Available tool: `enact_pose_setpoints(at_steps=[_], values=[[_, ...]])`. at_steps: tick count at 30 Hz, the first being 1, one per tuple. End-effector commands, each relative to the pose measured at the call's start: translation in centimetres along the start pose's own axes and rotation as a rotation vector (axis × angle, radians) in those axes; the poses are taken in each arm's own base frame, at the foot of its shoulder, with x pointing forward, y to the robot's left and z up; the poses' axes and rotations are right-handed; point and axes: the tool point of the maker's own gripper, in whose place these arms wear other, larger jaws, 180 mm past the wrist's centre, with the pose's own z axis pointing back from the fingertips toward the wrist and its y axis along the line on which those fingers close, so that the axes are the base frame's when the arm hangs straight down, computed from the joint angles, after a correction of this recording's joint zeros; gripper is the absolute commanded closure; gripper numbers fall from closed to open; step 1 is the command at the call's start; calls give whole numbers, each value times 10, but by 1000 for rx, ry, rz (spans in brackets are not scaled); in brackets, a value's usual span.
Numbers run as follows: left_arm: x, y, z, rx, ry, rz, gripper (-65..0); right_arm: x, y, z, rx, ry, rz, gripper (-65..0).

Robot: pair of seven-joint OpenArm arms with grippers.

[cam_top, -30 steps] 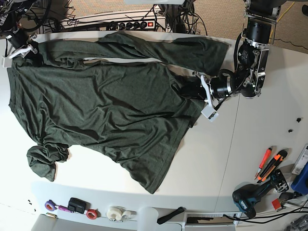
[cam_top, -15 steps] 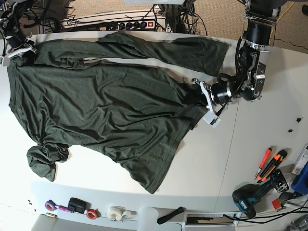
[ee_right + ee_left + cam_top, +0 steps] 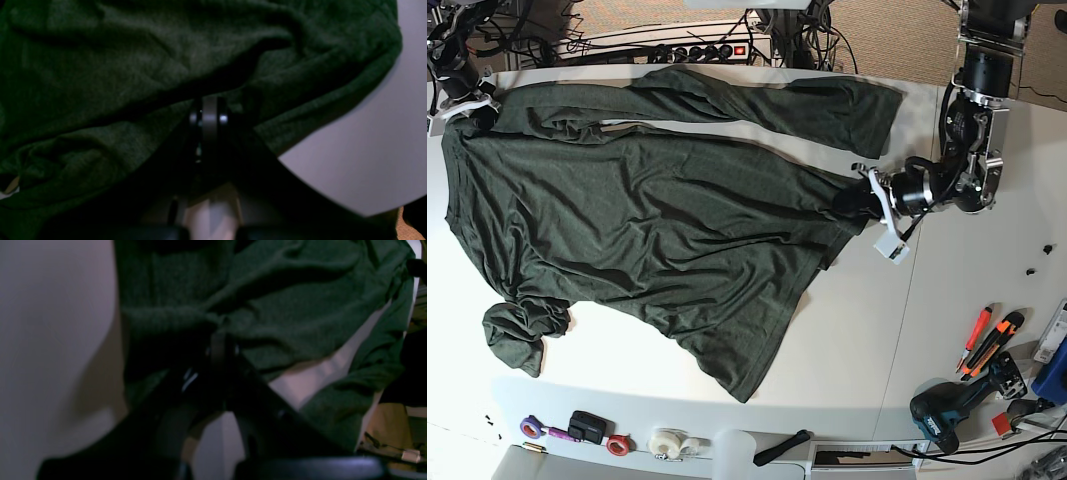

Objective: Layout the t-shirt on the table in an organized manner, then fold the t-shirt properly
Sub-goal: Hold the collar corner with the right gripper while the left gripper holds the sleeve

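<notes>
Green jersey is your whole job here: the t-shirt point(image 3: 637, 220) lies spread across the white desk point(image 3: 947, 300), long and rumpled, with one sleeve point(image 3: 522, 335) balled up near the front edge and a fold of cloth doubled over along the far edge. You have it pinned at both ends. The left gripper point(image 3: 867, 200) has its jaws pressed together on the cloth's edge at the view's right, and the left wrist view shows a tuck of fabric caught between them. The right gripper point(image 3: 467, 100) is likewise pinching the corner at the far left, its jaws closed with fabric bunched around them in the right wrist view.

You are in the laying-out step, I judge, stretching the garment flat before any fold. To do it well, draw your two arms apart evenly and keep the cloth low, just skimming the desk, so the ripples across the body pull out rather than twist. Avoid tugging hard with one arm alone; soft knit will skew and drag the bunched sleeve further under. Expect to regrasp for that sleeve afterwards.
</notes>
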Motion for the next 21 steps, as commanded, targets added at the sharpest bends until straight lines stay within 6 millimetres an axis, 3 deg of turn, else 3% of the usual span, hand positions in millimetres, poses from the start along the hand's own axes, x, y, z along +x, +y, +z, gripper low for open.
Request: enact_pose_setpoints(at_steps=[1,6,10,15,16,19,21], values=[[-20,11,8,42,110,-30,0,18,-3,5,-8,-46,19,0],[3,-18,14,-82,32,-98,0,19,-3,5,-6,-52,18,0],[25,-40,19,-145,-37,-154,-3,31,9,7,65,-109,-6,0],[46,-59,26,-165,-92,-231,-152,52,24,14,162,-176,26,0],[49,-62,27,-167,-99,-244,-172,54,25,15,170,-184,25,-23],[56,-67,29,-172,-122,-267,-186,57,30,18,209,-179,8,-173],[57,-68,29,-169,-130,-271,-186,55,37,23,261,-157,-29,-204]])
